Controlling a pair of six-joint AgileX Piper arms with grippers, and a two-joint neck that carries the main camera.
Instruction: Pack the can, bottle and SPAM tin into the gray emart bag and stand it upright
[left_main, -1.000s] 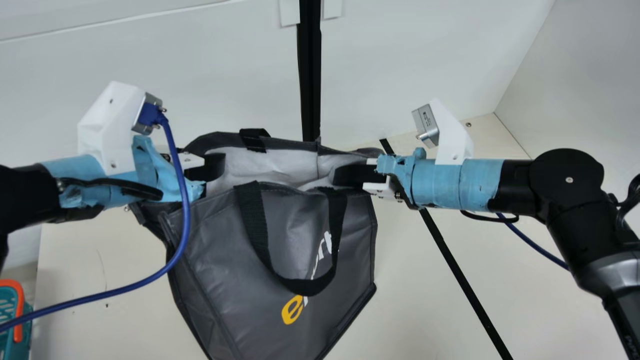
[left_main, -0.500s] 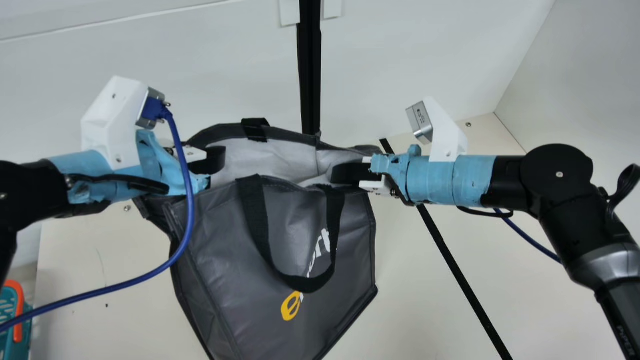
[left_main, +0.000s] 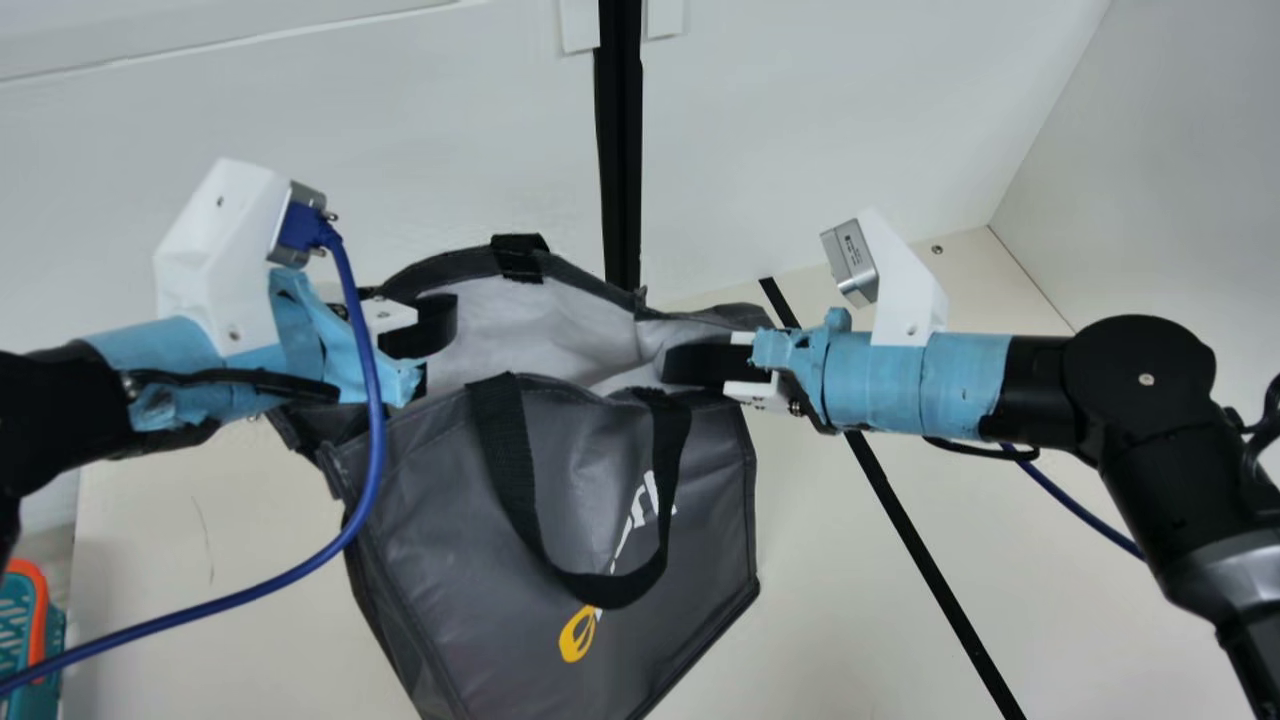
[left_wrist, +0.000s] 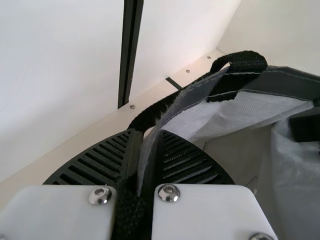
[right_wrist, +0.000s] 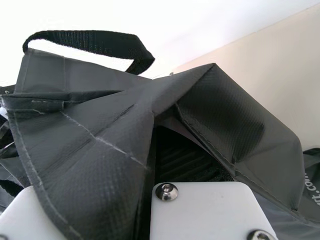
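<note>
Snugly, gray emart bag (left_main: 450, 520) between left gripper (left_main: 432, 325) and right gripper (left_main: 672, 364), rim (left_main: 580, 280) tight in each one's closed fingers (left_main: 705, 365).

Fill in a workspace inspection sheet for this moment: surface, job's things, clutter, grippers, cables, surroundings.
Surface: cream table, crossed by a black strip.
Job's things: gray emart bag, mouth open, pale lining showing, held at both ends of its rim; whether its base bears on the table cannot be told.
Clutter: teal basket with an orange handle, at the main view's left edge.
Left gripper: closed on the bag's rim.
Right gripper: closed on the rim opposite, one finger inside the mouth.
Cables: blue cable looping from the left wrist camera; another blue cable below the right arm.
Surroundings: white wall panels, black upright strip between.
</note>
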